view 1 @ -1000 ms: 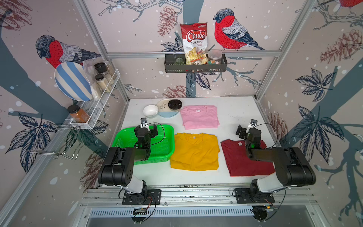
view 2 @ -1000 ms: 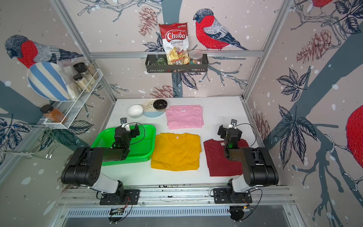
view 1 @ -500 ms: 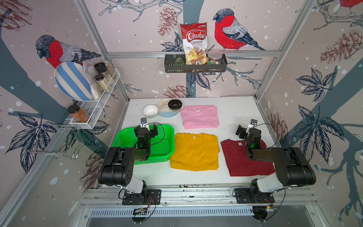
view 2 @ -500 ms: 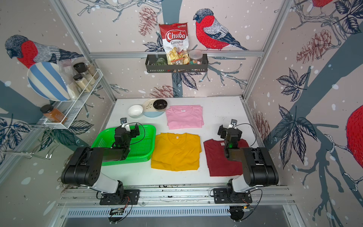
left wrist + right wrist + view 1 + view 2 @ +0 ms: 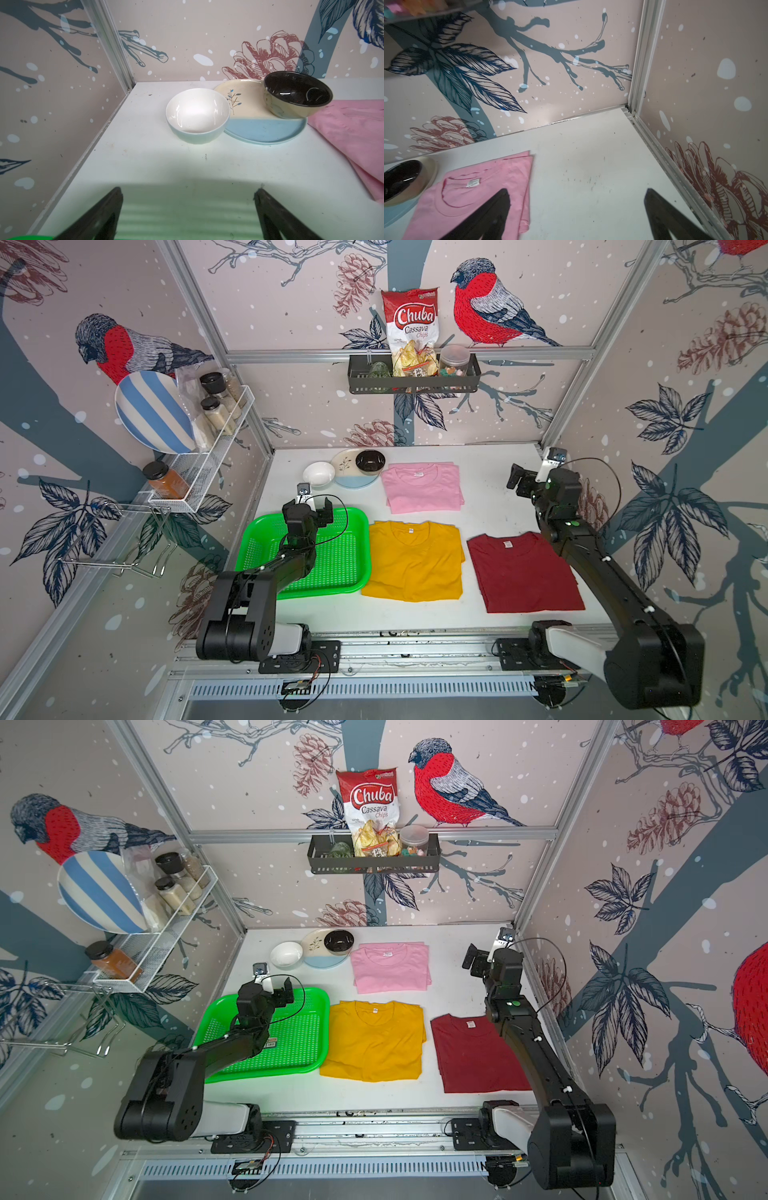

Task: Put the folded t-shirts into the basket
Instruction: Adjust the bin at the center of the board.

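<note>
Basket (image 5: 362, 556): we are finding it at the table's (image 5: 490, 506) left edge, with the yellow shirt (image 5: 415, 560) lying just beside its right rim. Red shirt (image 5: 523, 572) is lying right of yellow, a bare strip between them. Pink shirt (image 5: 422, 487) is lying behind yellow, just beside the plate (image 5: 353, 482). Left gripper (image 5: 187, 193) is hovering over the basket's far rim, right gripper (image 5: 577, 192) over bare table near the right wall (image 5: 665, 489); both are gaping and holding nothing.

My left arm (image 5: 291, 568) and right arm (image 5: 615, 585): matte black, base links (image 5: 286, 637) white. Thin black cables (image 5: 345, 514) loop at the wrists. Green lamp (image 5: 515, 1004) on right arm. Left hand (image 5: 187, 193) fingers (image 5: 99, 216) black, wedge-shaped.
</note>
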Controlling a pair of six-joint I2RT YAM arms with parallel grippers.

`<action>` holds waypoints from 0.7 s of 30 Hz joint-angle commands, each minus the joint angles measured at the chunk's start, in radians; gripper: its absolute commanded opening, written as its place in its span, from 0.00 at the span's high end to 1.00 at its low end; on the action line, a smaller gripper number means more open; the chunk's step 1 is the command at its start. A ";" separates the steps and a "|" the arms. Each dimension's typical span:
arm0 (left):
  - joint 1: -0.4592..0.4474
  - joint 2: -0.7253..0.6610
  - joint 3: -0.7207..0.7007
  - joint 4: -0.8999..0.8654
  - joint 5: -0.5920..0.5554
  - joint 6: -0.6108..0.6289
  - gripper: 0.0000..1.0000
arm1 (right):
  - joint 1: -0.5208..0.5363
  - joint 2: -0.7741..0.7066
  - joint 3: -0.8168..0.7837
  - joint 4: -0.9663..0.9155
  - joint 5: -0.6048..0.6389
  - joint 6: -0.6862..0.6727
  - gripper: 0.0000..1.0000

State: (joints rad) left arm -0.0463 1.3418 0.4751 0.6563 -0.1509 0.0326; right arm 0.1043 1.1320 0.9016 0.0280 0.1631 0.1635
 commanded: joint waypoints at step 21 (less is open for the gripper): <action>-0.004 -0.083 0.799 -1.649 0.711 0.389 0.03 | 0.784 0.230 -0.122 0.086 -0.304 -0.603 0.00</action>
State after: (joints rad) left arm -0.0463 1.2755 1.2827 -0.8192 0.4553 0.3515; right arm 0.8627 1.2846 0.7574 -0.0589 -0.0391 -0.3473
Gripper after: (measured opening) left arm 0.970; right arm 0.998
